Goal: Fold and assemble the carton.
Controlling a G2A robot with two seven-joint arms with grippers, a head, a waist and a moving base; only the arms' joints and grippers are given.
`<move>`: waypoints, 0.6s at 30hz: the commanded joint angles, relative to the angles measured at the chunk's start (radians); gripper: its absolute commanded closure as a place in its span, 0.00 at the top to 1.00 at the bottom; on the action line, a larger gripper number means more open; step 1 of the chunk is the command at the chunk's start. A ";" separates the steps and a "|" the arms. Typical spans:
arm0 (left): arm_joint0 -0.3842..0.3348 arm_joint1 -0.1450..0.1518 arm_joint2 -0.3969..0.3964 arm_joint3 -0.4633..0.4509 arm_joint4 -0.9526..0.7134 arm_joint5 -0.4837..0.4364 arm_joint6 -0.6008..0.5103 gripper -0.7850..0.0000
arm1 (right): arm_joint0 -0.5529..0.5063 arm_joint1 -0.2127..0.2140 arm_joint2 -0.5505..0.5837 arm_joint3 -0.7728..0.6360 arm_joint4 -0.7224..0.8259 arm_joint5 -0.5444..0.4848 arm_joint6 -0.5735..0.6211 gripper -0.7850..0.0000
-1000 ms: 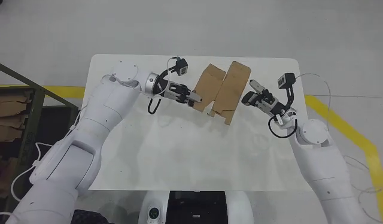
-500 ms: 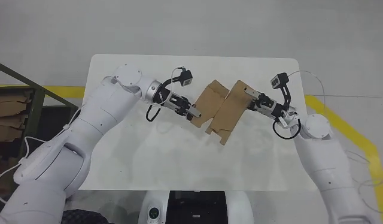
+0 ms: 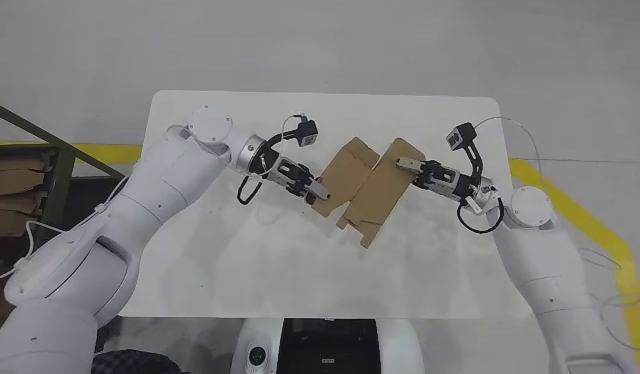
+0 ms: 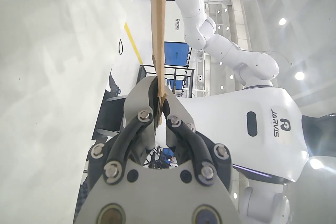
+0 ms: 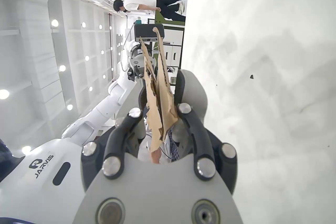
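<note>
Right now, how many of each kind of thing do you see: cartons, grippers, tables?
Carton: 1
Grippers: 2 (left gripper, right gripper, left shut on the carton, right still closing on it)
Table: 1
Total: 4

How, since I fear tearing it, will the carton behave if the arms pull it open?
Probably light: the carton spans between the left gripper and right gripper, pinched so far only by the left. Panels look flat, so likely stiff, bending at the crease between them. Its edge looks ragged in the right jaws, so it may tear.
</note>
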 commanded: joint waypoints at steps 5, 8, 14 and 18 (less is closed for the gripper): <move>-0.011 0.006 0.014 0.005 -0.015 0.000 0.000 0.24 | 0.005 -0.001 -0.004 0.012 0.028 0.014 0.012 0.00; -0.011 0.008 0.012 0.006 -0.035 0.000 0.000 0.87 | 0.007 -0.001 -0.001 0.019 0.054 0.029 0.021 0.00; -0.007 0.006 -0.035 0.043 -0.107 -0.008 0.008 1.00 | 0.003 0.002 0.012 0.019 0.089 0.070 0.017 0.00; 0.001 0.001 -0.076 0.086 -0.134 -0.049 0.049 1.00 | -0.020 0.005 0.041 -0.005 0.107 0.108 -0.064 0.00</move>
